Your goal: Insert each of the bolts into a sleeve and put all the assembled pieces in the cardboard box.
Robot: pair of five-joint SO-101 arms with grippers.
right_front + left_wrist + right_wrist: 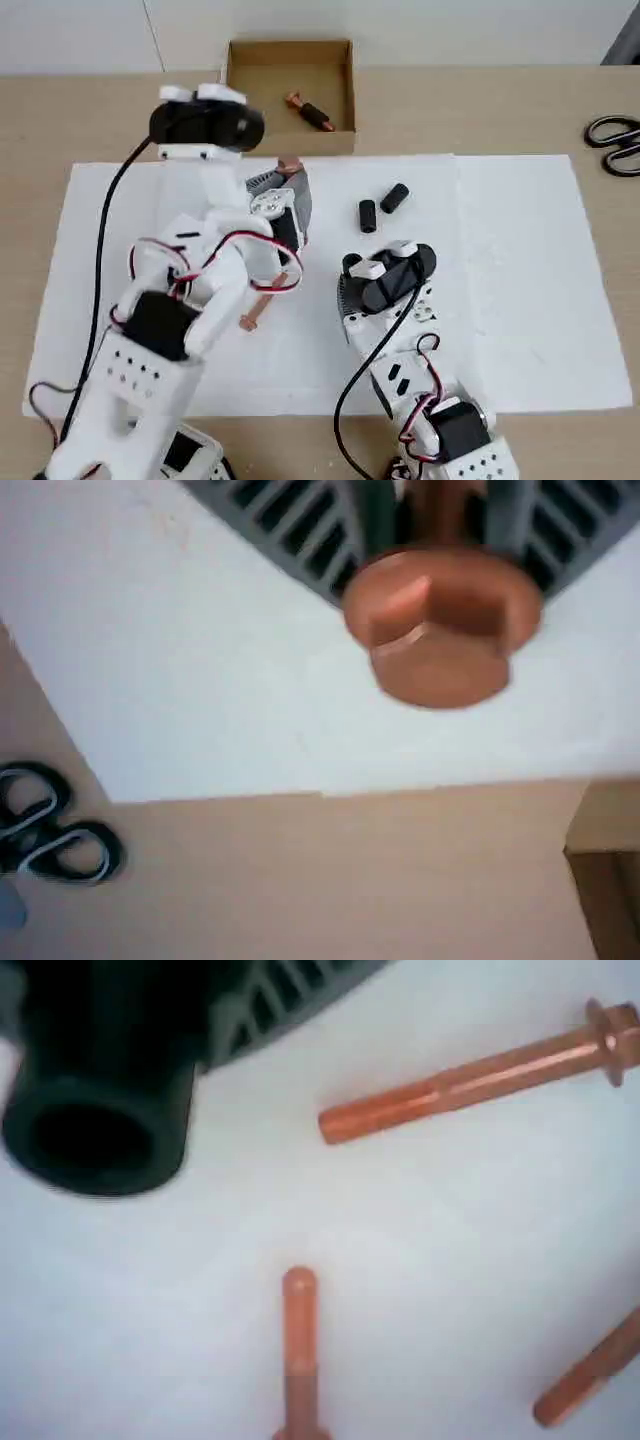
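Over the sheet (520, 300), copper bolt (440, 630) in left end effector (440, 505).

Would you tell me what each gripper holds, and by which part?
Left gripper: copper hex-head bolt, gripped by its shank, head protruding. Right gripper: black cylindrical sleeve, gripped around its body, open end free.

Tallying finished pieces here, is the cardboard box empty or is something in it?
Not empty. One assembled piece lies on the floor of the cardboard box, near a side wall.
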